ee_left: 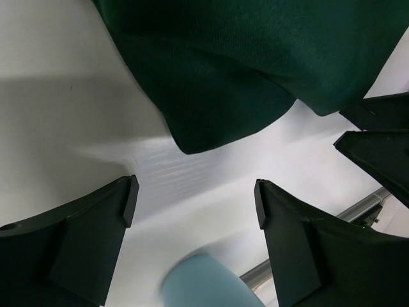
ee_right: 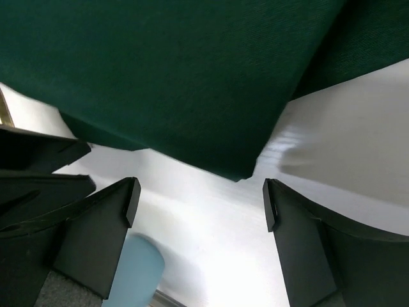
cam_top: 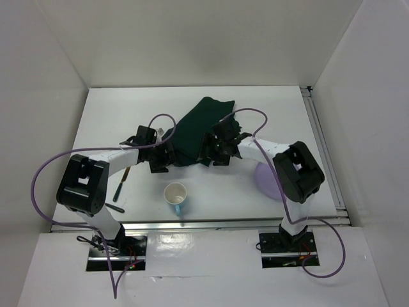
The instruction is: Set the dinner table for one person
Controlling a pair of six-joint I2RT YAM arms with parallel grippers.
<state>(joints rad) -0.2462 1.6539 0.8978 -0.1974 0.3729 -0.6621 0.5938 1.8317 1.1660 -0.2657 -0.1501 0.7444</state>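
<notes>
White walls (cam_top: 57, 45) are seen on three sides of the dinner table (cam_top: 102, 115), whose smooth white top fills the middle of the overhead view, with a metal rail (cam_top: 326, 148) along its right edge. A dark green cloth (cam_top: 201, 125) is spread, rumpled and partly folded, at the centre of the table.

The left gripper (cam_top: 167, 153) is held low at the cloth's near left edge, and the right gripper (cam_top: 214, 153) at its near right edge. The two are near each other but apart.

In the left wrist view the fingers (ee_left: 96, 236) are set wide apart, with bare tabletop and part of the cup between them and a rounded cloth corner just beyond the gap. The right gripper's jaws are likewise spread, nothing is held in them, and a pointed cloth corner lies just ahead.

A cup (cam_top: 176, 197) (white with a pale blue side) stands upright near the front edge, between the two arms and apart from the cloth. A pale purple plate (cam_top: 267, 182) is partly hidden under the right arm. A slim utensil (cam_top: 123, 182) lies to the left, by the left arm; its kind cannot be told.
</notes>
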